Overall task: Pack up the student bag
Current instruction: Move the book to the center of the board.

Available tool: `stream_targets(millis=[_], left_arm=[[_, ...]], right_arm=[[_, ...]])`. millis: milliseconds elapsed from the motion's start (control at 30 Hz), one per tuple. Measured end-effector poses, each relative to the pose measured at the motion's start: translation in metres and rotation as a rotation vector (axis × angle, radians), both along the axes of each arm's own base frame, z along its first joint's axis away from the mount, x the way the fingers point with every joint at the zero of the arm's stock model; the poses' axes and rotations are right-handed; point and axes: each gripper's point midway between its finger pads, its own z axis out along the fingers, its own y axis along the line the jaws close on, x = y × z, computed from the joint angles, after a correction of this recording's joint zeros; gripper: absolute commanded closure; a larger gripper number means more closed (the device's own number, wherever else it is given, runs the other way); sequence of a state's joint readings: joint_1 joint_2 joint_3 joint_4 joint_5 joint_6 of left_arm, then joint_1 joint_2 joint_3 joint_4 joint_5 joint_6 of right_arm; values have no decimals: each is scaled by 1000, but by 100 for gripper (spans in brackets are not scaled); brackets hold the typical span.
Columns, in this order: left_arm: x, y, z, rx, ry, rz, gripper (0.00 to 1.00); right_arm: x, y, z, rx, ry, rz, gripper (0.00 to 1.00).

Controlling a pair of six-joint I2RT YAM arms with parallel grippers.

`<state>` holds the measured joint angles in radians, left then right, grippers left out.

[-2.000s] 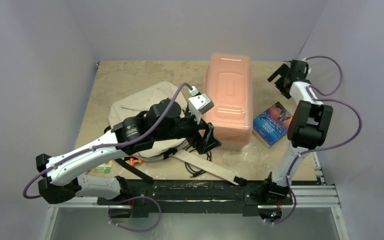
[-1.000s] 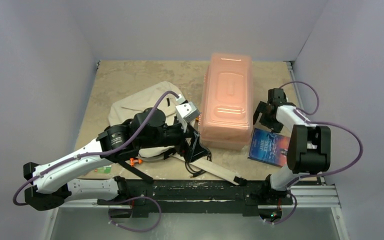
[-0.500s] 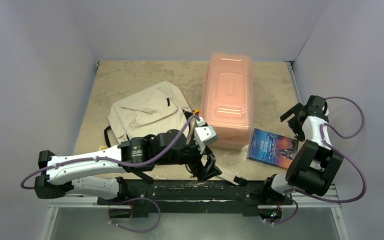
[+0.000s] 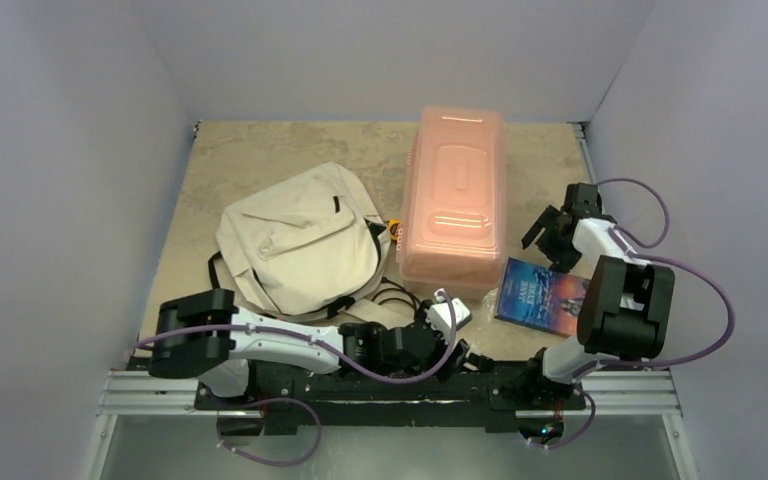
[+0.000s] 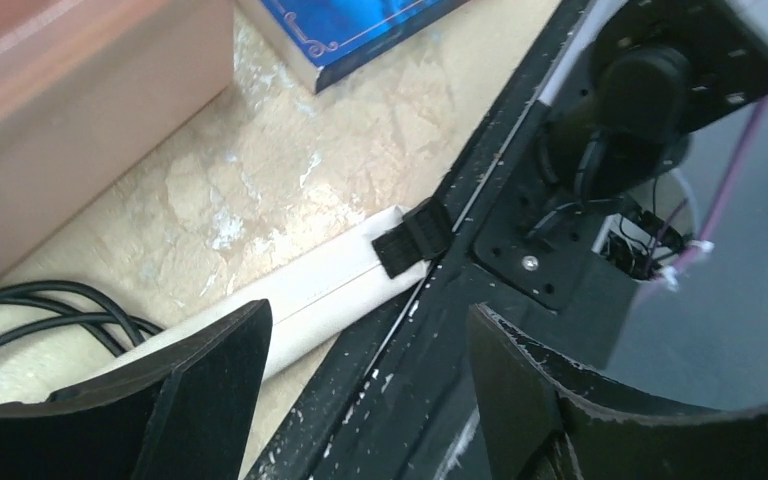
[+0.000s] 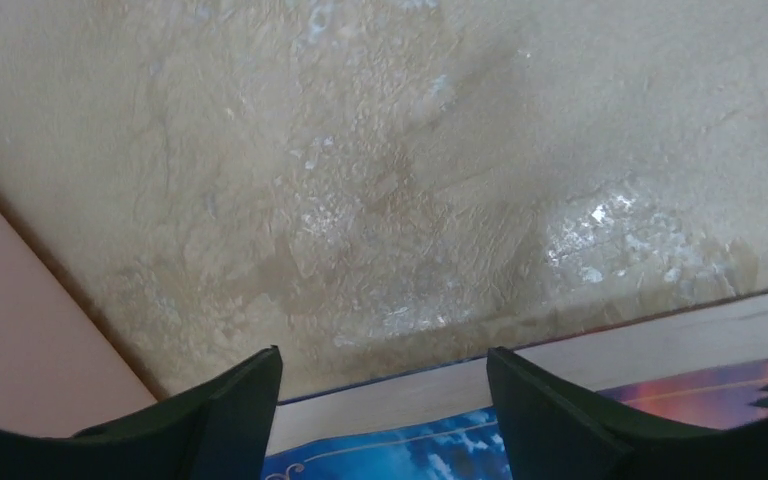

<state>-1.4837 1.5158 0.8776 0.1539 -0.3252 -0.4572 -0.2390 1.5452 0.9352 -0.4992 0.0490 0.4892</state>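
The student bag [image 4: 300, 245] is seen lying flat on the table [image 4: 260, 150] to the left of the pink box [image 4: 455, 200], front pocket up. Whether its main zip is open cannot be told.

The step in hand is judged to be the lifting of the book [image 4: 545, 295], which lies flat just beside the box's near right corner. The right end effector [image 6: 382, 365] is held over the book's far edge, jaws wide apart and nothing gripped. As the book lies flush on the table, a low, slanted approach is called for, so that one finger is brought under that edge before the jaws are closed.

The left end effector [image 5: 365, 330] is held low in front of the box's near end, well open and empty, above a beige strap [image 5: 310, 300] and its black buckle [image 5: 415, 238]. Black cables [image 5: 40, 310] lie in front of the box. Strap and cables could be snagged on the way to the bag, and little room is left beside the box wall.
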Motion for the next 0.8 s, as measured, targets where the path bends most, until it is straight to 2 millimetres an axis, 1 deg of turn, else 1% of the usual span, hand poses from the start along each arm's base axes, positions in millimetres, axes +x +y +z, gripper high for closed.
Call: stream_targets(millis=[67, 133, 233, 300, 367, 400, 433, 467, 500, 533, 567, 633, 700, 733, 800], left_arm=[[3, -2, -20, -20, -1, 30, 31], [6, -7, -32, -52, 2, 53, 33], [9, -26, -34, -146, 10, 78, 36], [11, -37, -33, -206, 15, 87, 36], [12, -46, -32, -261, 23, 94, 36], [12, -49, -31, -288, 23, 96, 36], [12, -52, -31, -314, 24, 98, 35], [12, -53, -32, -336, 30, 100, 34], [13, -55, -32, -360, 38, 105, 34], [13, -56, -33, -378, 48, 111, 34], [13, -58, -36, -396, 63, 119, 35], [13, -60, -42, -423, 102, 133, 36], [14, -63, -49, -433, 144, 139, 37], [15, -64, -52, -436, 166, 143, 37], [19, -69, -54, -442, 202, 151, 37]], right_arm=[[-3, 7, -5, 18, 5, 30, 33], [-9, 13, -11, 38, 19, 47, 37], [-28, 30, -14, 71, 39, 78, 38], [-40, 47, -7, 98, 38, 107, 38], [-51, 60, 5, 113, 30, 135, 30], [-54, 64, 14, 117, 8, 138, 20], [-54, 64, 17, 117, 2, 135, 10], [-55, 61, 23, 114, -18, 114, 6], [-54, 53, 29, 108, -42, 78, 5], [-54, 41, 34, 100, -70, 28, 4], [-53, 27, 39, 88, -94, -22, 4], [-55, -13, 46, 64, -143, -168, 2], [-60, -43, 46, 20, -148, -269, 2], [-62, -53, 46, 1, -145, -299, 2], [-62, -64, 44, -25, -144, -327, 2]])
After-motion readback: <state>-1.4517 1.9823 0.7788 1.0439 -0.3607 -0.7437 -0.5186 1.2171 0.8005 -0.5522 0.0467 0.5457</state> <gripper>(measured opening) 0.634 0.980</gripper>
